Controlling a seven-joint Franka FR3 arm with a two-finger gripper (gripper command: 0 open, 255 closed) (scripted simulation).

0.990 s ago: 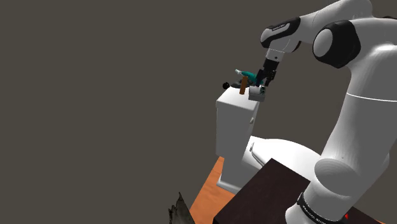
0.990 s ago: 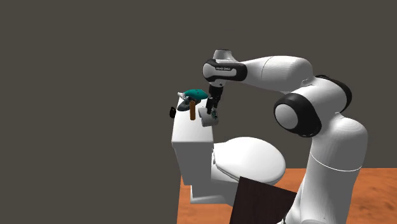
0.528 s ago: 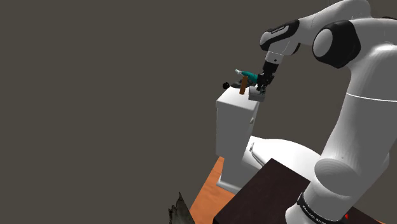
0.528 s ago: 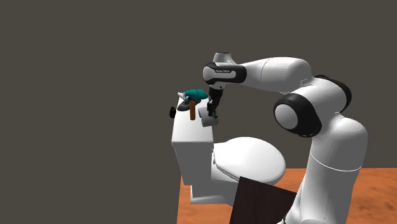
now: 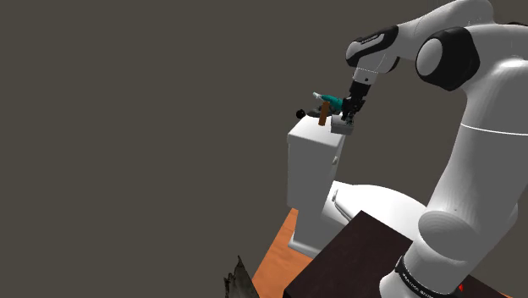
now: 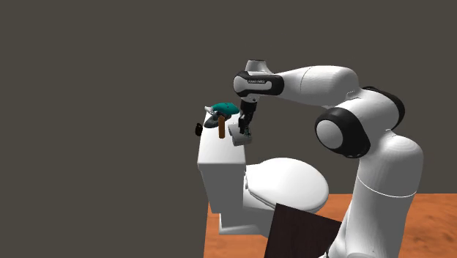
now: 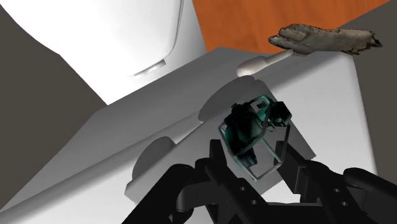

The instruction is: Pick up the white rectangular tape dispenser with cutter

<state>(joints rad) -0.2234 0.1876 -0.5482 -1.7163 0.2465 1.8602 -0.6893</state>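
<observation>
The tape dispenser (image 5: 341, 127) is a small pale boxy thing at the near edge of the white toilet tank's lid (image 5: 309, 135). In the wrist view the dispenser (image 7: 251, 137) has a thin pale frame with a dark teal and black core. My black gripper (image 5: 346, 118) comes down on it from above, and its fingers clasp it from both sides. In the second exterior view the gripper (image 6: 244, 128) stands over the dispenser (image 6: 239, 135), which still rests on the tank (image 6: 220, 157).
Beside the dispenser on the lid are a brown-handled tool (image 5: 322, 119), a teal object (image 5: 328, 102) and a small black thing (image 5: 299, 113). The white toilet seat cover (image 5: 372, 203) lies below, the dark brown stand (image 5: 347, 262) in front. A ragged dark object (image 5: 237, 279) lies on the orange floor.
The fingers were apart around the dispenser a second ago and have since closed on it. Arm and dispenser have stayed in place over the last half second.
</observation>
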